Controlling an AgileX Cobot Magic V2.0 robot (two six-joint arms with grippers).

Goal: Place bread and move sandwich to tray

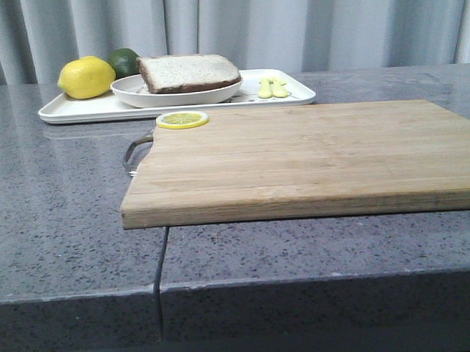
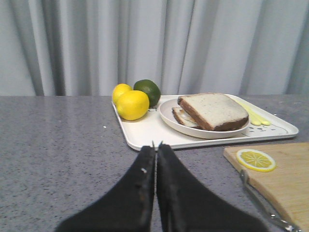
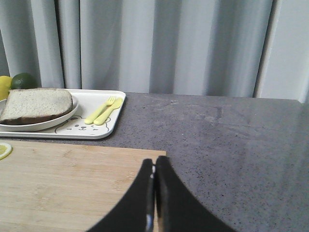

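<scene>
While both the left gripper (image 2: 155,147) and right gripper (image 3: 154,162) hover closed and empty, the bread (image 1: 188,72) tops the sandwich (image 2: 186,117) on the tray (image 1: 76,111)

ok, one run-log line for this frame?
state: sandwich on plate on tray | cutting board: lemon slice only | left gripper: shut, empty | right gripper: shut, empty

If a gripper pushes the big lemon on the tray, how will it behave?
The lemon is rounded, so it would probably roll. The tray has only a low rim, perhaps too low to stop it. The peel looks firm, likely not fragile.
</scene>
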